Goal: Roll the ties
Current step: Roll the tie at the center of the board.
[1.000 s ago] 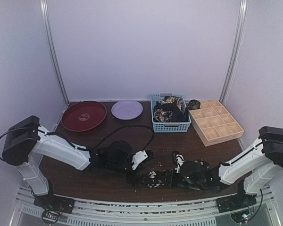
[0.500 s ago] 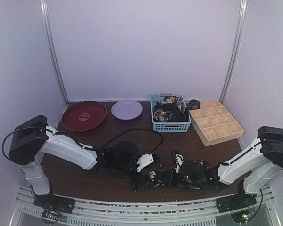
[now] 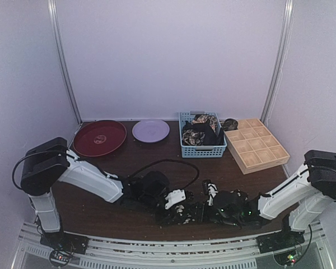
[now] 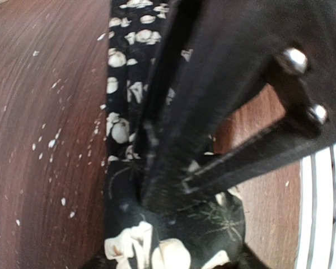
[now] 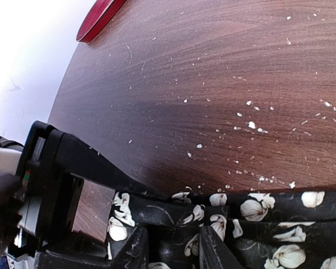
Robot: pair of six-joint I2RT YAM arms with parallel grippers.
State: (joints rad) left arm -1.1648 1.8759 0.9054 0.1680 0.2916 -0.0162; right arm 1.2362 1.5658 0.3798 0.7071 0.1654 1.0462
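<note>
A black tie with cream flowers (image 3: 186,212) lies on the dark wooden table near the front edge, between my two grippers. My left gripper (image 3: 178,202) is low over its left part. In the left wrist view the tie (image 4: 123,84) runs up the table and bunches under my left gripper (image 4: 157,190), whose jaws are still part open. My right gripper (image 3: 209,203) meets the tie from the right. In the right wrist view my right gripper (image 5: 171,252) is part open, with folded tie fabric (image 5: 269,224) loose between its fingers. The left gripper's body (image 5: 50,185) shows close by.
A blue mesh basket (image 3: 203,151) holding more ties stands at the back, with a wooden gridded tray (image 3: 257,144) to its right. A rolled tie (image 3: 231,123) sits at the tray's far corner. A red plate (image 3: 99,137) and a lavender plate (image 3: 150,130) are back left. White crumbs dot the table.
My left arm has slid right along the table, bringing its gripper closer to the right gripper over the tie. The right arm has barely moved.
</note>
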